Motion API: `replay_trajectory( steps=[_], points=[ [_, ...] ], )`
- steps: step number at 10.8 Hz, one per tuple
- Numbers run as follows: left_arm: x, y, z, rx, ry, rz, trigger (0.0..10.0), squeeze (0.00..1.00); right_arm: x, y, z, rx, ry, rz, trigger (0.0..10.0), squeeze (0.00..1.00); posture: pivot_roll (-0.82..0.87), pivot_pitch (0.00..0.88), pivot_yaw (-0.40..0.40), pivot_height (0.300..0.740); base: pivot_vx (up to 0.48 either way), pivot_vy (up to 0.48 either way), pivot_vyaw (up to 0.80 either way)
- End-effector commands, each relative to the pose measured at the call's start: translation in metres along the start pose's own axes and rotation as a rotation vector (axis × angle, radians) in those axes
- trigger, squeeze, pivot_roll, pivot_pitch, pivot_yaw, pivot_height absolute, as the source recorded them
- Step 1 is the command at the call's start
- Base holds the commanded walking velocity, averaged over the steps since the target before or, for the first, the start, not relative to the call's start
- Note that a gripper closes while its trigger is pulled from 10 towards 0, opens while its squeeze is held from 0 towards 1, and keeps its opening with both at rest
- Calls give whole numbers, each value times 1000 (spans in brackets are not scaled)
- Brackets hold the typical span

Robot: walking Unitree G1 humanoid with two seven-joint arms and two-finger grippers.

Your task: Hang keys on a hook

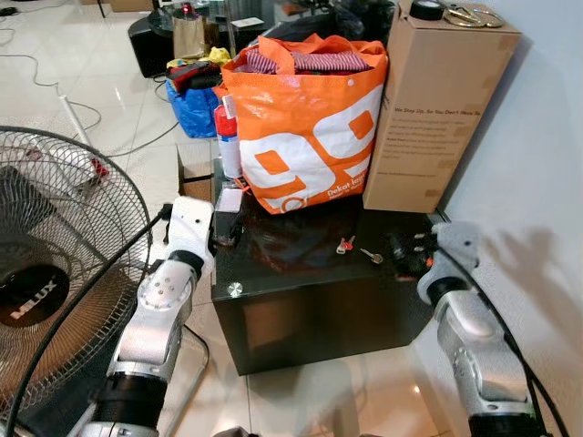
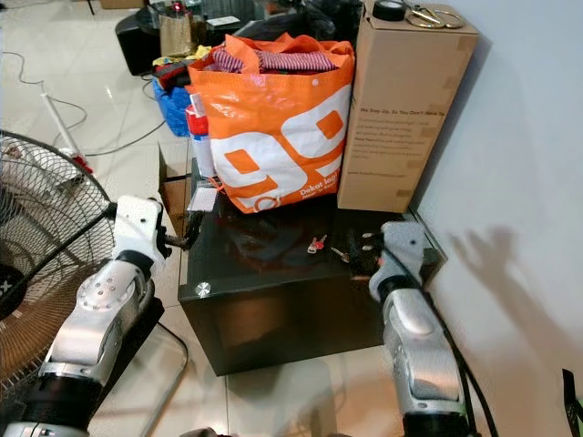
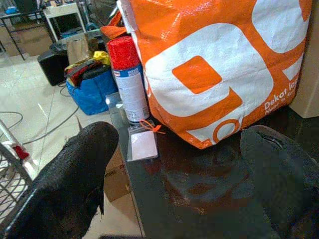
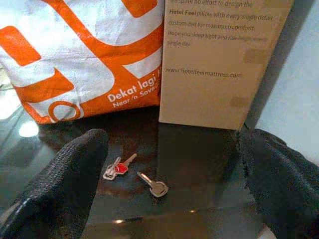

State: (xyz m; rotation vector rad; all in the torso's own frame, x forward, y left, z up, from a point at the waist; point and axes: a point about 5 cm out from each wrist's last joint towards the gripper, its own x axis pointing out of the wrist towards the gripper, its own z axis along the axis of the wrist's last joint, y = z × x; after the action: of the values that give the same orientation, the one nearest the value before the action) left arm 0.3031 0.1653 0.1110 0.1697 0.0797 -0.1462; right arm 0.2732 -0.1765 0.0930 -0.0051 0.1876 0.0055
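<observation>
Nearby, keys (image 4: 133, 176) between spread right hand (image 4: 169, 184) fingers (image 4: 70, 179).

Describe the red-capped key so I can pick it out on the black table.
On the black glass table, look in front of the orange bag. Three keys lie there, one apart. Yours is the red-capped key, nearer the bag; the lone silver key lies toward the right gripper.

Lived-in home, cluttered living-room corner. Evidence: glossy white tiled floor (image 1: 109, 137) with loose cables, black-grilled pedestal fan (image 1: 55, 273), low black glass-topped table (image 1: 310, 273) against a pale wall. On the table: orange-and-white woven shopping bag (image 1: 305, 137) stuffed with folded clothes, tall brown cardboard pillow box (image 1: 437, 109), red-capped spray can (image 3: 127, 79). Behind it, a blue bag (image 1: 193, 107) of household odds and ends.
</observation>
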Motion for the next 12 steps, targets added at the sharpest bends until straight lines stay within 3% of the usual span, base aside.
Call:
replay_trajectory(
  steps=[1,8,12],
  points=[
    [-1,2,6,19,-32,14,10000,192,-1,1,4,23,-14,18,10000,0,-107,0,26,740,0,0,0],
    [0,-1,8,16,-39,5,10000,192,-5,-3,4,40,-10,-10,10000,0,-121,0,32,740,0,-373,0],
    [1,2,10,-17,-53,25,10000,204,-4,-1,7,19,-31,-4,10000,0,-106,0,24,740,0,0,0]
  ],
)
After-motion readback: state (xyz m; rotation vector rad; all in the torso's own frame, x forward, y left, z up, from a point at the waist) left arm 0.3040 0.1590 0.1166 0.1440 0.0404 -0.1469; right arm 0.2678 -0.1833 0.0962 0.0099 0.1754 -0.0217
